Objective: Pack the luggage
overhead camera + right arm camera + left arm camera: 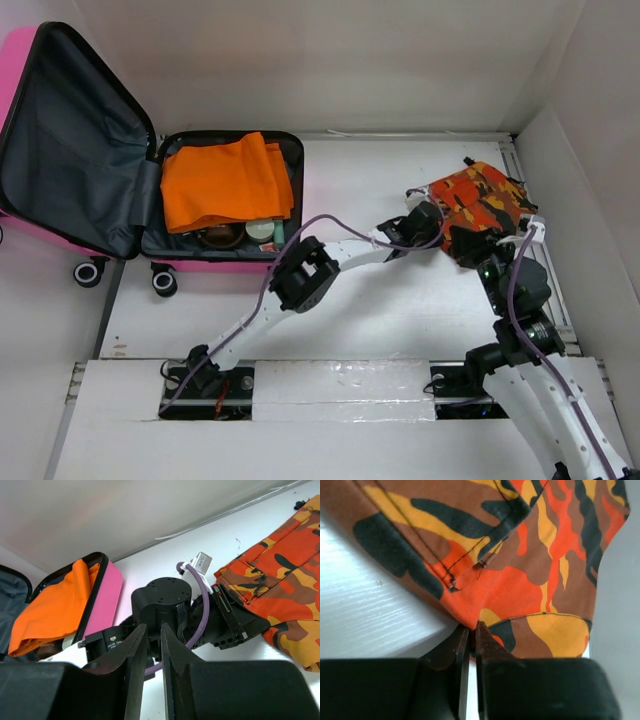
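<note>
The luggage point(215, 266) lies open at the far left, its grey-lined lid point(70, 150) raised; it also shows in the right wrist view point(102, 600). A folded orange cloth point(225, 185) point(50, 615) fills its base. An orange camouflage garment point(485, 195) point(520, 580) point(285, 565) lies on the table at the far right. My left gripper point(438, 208) point(471, 627) is shut on that garment's near left edge. My right gripper point(462, 240) point(154, 629) hovers just in front of the garment, jaws nearly together and empty, facing the left wrist.
Round containers point(260, 230) sit in the luggage in front of the orange cloth. White walls close the table at the back and right. The left arm point(300, 275) stretches diagonally across the middle of the table.
</note>
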Robot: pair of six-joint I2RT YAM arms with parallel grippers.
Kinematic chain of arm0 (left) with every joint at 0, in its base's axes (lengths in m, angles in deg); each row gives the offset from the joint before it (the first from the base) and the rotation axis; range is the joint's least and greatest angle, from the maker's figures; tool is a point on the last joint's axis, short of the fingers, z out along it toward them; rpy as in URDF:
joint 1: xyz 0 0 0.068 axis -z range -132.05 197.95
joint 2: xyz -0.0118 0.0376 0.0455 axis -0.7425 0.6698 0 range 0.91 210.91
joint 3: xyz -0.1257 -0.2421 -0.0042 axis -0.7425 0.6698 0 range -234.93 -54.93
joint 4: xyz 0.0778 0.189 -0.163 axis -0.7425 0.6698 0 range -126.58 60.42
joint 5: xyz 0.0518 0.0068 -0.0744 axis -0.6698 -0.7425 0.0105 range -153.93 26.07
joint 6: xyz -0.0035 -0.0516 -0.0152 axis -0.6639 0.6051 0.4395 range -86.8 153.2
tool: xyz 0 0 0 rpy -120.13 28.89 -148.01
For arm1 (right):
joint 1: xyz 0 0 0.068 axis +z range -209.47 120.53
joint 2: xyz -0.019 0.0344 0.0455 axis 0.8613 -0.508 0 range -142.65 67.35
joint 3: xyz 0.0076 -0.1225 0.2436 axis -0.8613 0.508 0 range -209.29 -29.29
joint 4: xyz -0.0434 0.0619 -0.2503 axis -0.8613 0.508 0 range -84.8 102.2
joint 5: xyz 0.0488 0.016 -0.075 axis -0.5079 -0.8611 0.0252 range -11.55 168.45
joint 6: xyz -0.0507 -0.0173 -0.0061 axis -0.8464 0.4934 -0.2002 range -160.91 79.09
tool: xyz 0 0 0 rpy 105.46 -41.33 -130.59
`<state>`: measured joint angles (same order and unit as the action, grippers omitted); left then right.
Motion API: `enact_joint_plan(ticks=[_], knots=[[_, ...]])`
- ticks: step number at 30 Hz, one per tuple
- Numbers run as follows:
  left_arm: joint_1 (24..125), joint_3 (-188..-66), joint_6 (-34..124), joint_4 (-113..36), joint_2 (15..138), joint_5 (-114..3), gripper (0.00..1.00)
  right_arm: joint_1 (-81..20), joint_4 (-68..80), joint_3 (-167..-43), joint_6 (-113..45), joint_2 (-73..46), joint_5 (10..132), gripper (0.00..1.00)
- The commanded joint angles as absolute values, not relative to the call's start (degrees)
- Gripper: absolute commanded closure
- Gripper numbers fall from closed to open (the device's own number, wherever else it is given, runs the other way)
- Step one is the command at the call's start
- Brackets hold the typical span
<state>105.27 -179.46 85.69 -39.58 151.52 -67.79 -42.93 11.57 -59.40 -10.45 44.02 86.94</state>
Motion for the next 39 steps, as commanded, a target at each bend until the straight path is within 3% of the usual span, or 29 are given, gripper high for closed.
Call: enact_joint_plan(ticks=[1, 11, 15, 16, 17, 21, 28, 32, 37, 39], knots=[[103.94, -177.03, 87.25, -42.36, 149.98, -66.65, 1.0, -43.12, 8.54, -59.52, -10.32, 43.8, 85.66, 0.77], [95.41, -141.11, 79.53, -52.92, 123.27, -72.1, 1.0, -43.12, 6.69, -59.0, -10.85, 42.49, 83.55, 0.74], [93.57, -135.53, 75.92, -50.92, 118.16, -72.1, 0.99, -43.12, 6.08, -59.0, -10.85, 41.25, 82.23, 0.73], [93.56, -135.53, 75.39, -49.34, 118.16, -72.1, 0.91, -43.12, 5.55, -59.0, -10.85, 40.55, 82.23, 0.73], [93.56, -135.53, 74.78, -47.93, 117.55, -72.71, 0.76, -43.12, 5.55, -59.0, -10.85, 40.03, 82.23, 0.73], [93.56, -131.24, 74.07, -46.51, 115.53, -71.49, 0.53, -43.12, 5.02, -59.0, -10.85, 38.97, 81.7, 0.73], [93.56, -131.38, 72.93, -45.9, 117.8, -71.14, 0.38, -43.12, 3.97, -59.0, -10.85, 37.82, 81.17, 0.72], [93.03, -137.43, 71.09, -44.58, 122.89, -69.9, 0.38, -43.12, 3.97, -59.0, -10.85, 37.3, 81.17, 0.72], [92.51, -140.35, 70.56, -50.37, 127.47, -66.22, 0.51, -43.12, 3.97, -59.0, -10.85, 37.82, 81.17, 0.72], [92.51, -142.98, 70.56, -50.38, 129.84, -65.16, 0.61, -43.12, 3.97, -58.47, -10.85, 37.82, 81.17, 0.72]])
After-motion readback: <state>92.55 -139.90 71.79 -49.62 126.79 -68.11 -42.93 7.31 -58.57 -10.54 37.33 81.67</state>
